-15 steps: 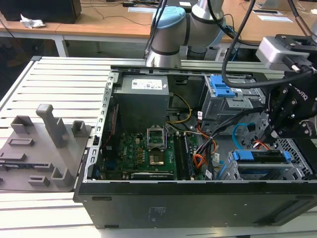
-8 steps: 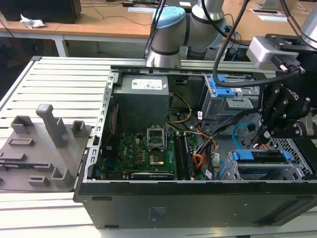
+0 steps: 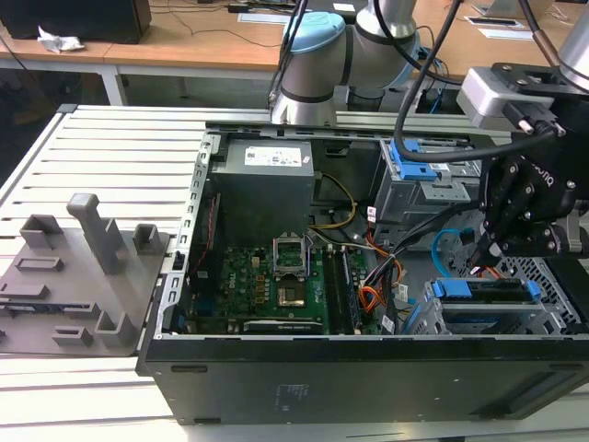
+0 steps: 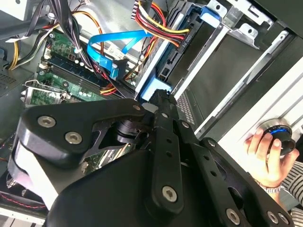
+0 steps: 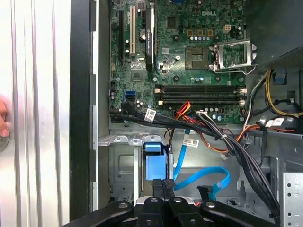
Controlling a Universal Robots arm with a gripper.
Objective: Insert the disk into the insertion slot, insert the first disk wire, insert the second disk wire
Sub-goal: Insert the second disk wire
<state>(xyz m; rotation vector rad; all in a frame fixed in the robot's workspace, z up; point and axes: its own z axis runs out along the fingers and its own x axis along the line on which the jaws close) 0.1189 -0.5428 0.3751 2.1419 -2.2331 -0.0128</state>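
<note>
Pincer (image 3: 479, 250), closed, hangs just above the grey perforated insertion slot (image 3: 550, 295).

Finds a matt black, faintly grained finish on the angular black gripper (image 4: 161, 97), with bright steel screw heads. Records bare, dull sheet metal on the grey perforated drive cage (image 3: 555, 281). Notes smooth, semi-gloss plastic on the blue moulded drive carrier (image 5: 154, 163) and the flat blue ribbon cable (image 5: 203, 177). Logs glossy lacquer on the green circuit board (image 5: 180, 47), satin ribbed metal on the slatted silver table (image 3: 120, 147), matt plastic on the grey fixture blocks (image 3: 92, 239), and matt paint on the black computer case wall (image 3: 350, 378).
</note>
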